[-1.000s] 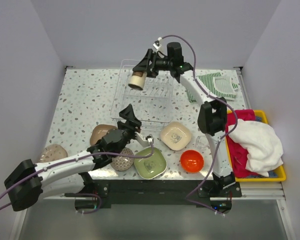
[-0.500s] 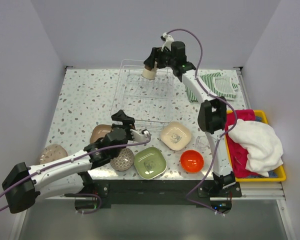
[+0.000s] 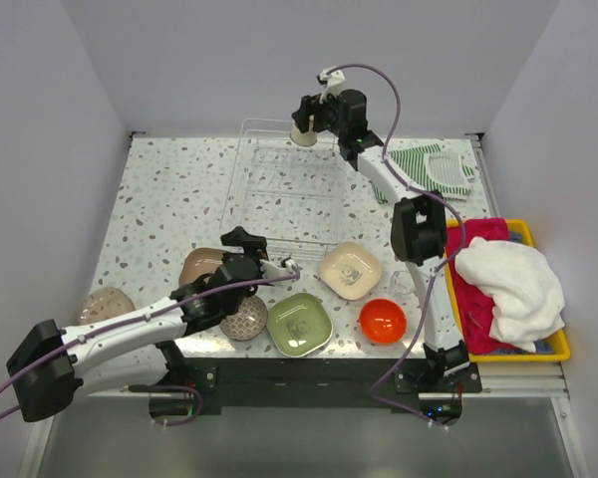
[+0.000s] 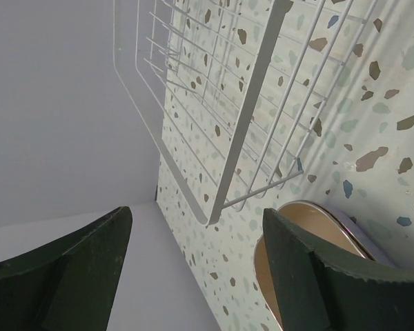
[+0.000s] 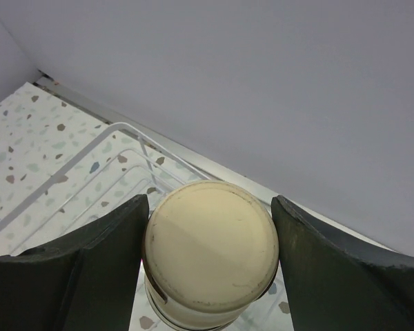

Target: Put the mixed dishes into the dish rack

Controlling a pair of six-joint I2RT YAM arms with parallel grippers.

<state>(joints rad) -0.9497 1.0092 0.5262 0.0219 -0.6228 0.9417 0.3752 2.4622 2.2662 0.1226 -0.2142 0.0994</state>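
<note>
Cup (image 3: pixel 301 136) moved rearward, in right end effector (image 5: pixel 210 256) (clamped) — over dish rack (image 3: pixel 279 199)

Plain pale-lilac walls (image 3: pixel 229 60) around a speckled terrazzo tabletop (image 3: pixel 169 209)

A striped green cloth (image 3: pixel 434 169) lies near a yellow tray (image 3: pixel 523 355) holding a white cloth (image 3: pixel 513 284) and a red cloth (image 3: pixel 475 299).

The end effector (image 4: pixel 196 224), jaws spread, frames a dish rack (image 4: pixel 252 117) corner beside a brown plate (image 4: pixel 312 219)
</note>
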